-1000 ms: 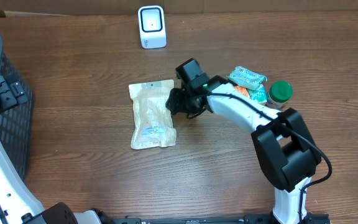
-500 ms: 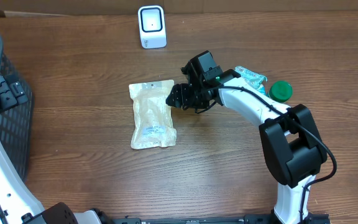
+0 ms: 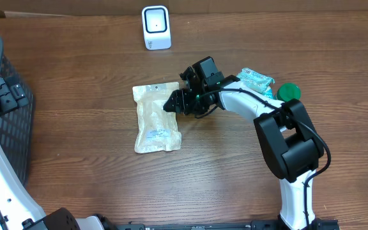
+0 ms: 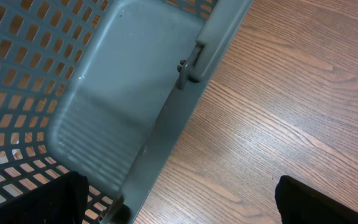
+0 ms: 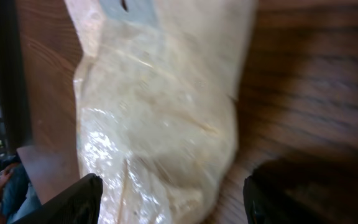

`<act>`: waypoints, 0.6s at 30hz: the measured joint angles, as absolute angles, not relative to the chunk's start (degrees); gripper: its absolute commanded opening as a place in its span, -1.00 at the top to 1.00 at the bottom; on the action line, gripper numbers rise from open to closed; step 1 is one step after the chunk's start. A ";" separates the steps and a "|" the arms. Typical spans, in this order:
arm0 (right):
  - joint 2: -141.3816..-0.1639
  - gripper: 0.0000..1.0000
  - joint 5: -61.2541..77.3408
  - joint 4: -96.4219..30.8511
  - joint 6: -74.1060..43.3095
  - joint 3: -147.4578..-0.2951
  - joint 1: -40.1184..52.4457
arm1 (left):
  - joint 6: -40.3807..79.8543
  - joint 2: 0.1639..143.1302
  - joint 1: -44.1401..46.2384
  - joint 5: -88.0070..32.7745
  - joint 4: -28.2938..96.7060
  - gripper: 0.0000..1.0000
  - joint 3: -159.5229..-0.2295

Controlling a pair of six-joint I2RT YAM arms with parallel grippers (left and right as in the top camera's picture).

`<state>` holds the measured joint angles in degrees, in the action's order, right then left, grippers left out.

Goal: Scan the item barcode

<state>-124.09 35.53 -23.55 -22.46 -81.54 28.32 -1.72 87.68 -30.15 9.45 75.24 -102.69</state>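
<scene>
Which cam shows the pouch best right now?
Overhead: the whole pouch lies flat, label visible, right gripper at its edge. Right wrist gives a blurred partial close-up. Left wrist shows only the basket and table.

Pale pouch (image 5: pixel 160 118) flat on wood table (image 5: pixel 316 81), end between spread claw (image 5: pixel 188 196).

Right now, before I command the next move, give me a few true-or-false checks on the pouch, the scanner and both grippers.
1. The pouch lies flat on the table, apart from the scanner. True.
2. The right gripper is holding the pouch up to the scanner. False: its jaws are open at the pouch's right edge, and the pouch lies on the table.
3. The left gripper is open over the basket edge. True.
4. The green-lidded jar is inside the basket. False: it stands on the table beside the teal packet.
</scene>
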 measured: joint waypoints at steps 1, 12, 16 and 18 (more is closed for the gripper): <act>-124.57 -0.42 36.47 -22.00 -22.98 -81.54 28.53 | -1.72 87.66 -30.15 9.45 75.22 -0.99 -102.69; -129.56 0.45 42.54 -13.58 -30.48 -82.48 31.07 | -1.74 87.66 -30.15 9.45 75.20 -0.99 -102.69; -130.13 0.69 42.81 -14.00 -31.44 -82.39 31.11 | -1.72 87.66 -30.15 9.47 75.22 -0.99 -102.69; -130.15 0.86 43.27 -14.13 -31.75 -82.39 31.09 | -1.74 87.66 -30.15 9.45 75.24 -0.99 -102.69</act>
<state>-130.15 43.27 -14.13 -31.75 -82.39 31.09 -1.74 87.66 -30.15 9.45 75.24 -102.69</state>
